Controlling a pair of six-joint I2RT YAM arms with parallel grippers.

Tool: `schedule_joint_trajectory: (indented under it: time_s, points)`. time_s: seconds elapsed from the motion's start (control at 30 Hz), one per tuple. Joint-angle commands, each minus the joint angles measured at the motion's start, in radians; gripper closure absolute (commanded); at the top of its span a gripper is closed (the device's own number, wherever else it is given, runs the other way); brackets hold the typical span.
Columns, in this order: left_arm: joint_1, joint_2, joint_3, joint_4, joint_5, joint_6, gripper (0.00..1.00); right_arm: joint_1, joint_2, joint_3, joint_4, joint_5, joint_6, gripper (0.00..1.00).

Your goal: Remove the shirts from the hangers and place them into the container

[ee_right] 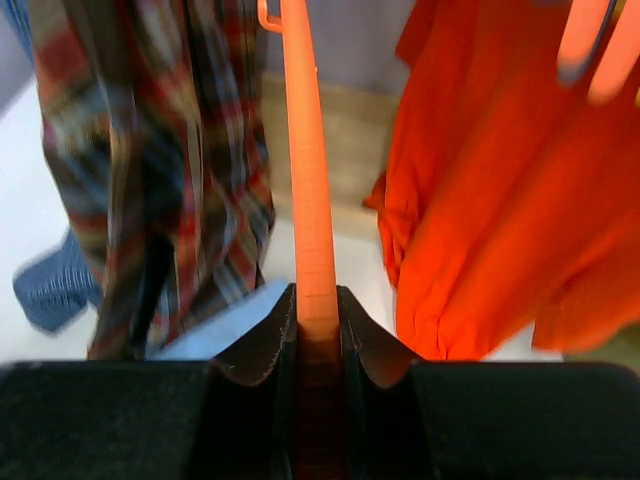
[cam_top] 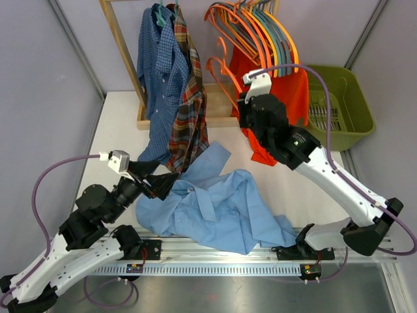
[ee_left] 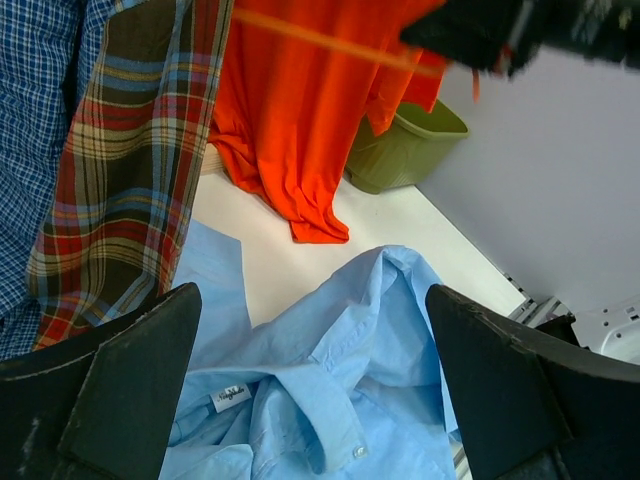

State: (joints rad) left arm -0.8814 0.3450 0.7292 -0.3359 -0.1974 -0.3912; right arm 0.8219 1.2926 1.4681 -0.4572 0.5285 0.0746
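A light blue shirt [cam_top: 215, 208] [ee_left: 340, 400] lies crumpled on the table, off any hanger. My left gripper [cam_top: 166, 182] [ee_left: 310, 300] hovers open over its collar, touching nothing. A dark blue check shirt [cam_top: 156, 65] [ee_left: 40, 100] and a plaid shirt [cam_top: 189, 111] [ee_right: 170, 150] hang from the rack. An orange-red shirt [cam_top: 287, 98] [ee_right: 490, 200] hangs below the bunch of hangers [cam_top: 260, 29]. My right gripper [cam_top: 242, 103] [ee_right: 318, 310] is shut on a bare orange hanger [cam_top: 221, 68] [ee_right: 308, 150] between the plaid and orange-red shirts. The olive-green container [cam_top: 342, 98] [ee_left: 405, 145] stands at the far right.
A wooden rack post [cam_top: 124, 59] and its flat base [cam_top: 218, 107] stand at the back of the table. A metal rail [cam_top: 221, 261] runs along the near edge between the arm bases. Grey walls close in on both sides.
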Motion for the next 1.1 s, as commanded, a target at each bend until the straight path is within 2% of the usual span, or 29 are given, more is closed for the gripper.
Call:
schedule_joint_trajectory:
  time_s: [0.0,0.17,0.63,0.93,1.0,1.07]
  points:
    - [0.001,-0.02,-0.025,0.051,0.018,-0.015,0.01,-0.067,0.072,0.165,0.166,-0.019,-0.062,1.0]
    - [0.001,-0.035,-0.05,0.052,0.027,-0.028,0.01,-0.181,0.224,0.372,0.152,-0.131,-0.056,1.0]
    - [0.001,-0.038,-0.019,0.058,0.036,-0.023,0.01,-0.276,0.588,0.929,-0.063,-0.271,-0.015,1.0]
    - [0.001,-0.052,-0.013,0.043,0.039,-0.031,0.01,-0.296,0.689,1.054,-0.159,-0.26,0.016,1.0]
    - [0.001,-0.055,-0.013,0.041,0.044,-0.034,0.01,-0.296,0.668,1.035,-0.175,-0.265,0.028,1.0]
    - [0.001,-0.061,-0.013,0.037,0.042,-0.035,0.01,-0.296,0.624,0.928,-0.135,-0.286,0.036,1.0]
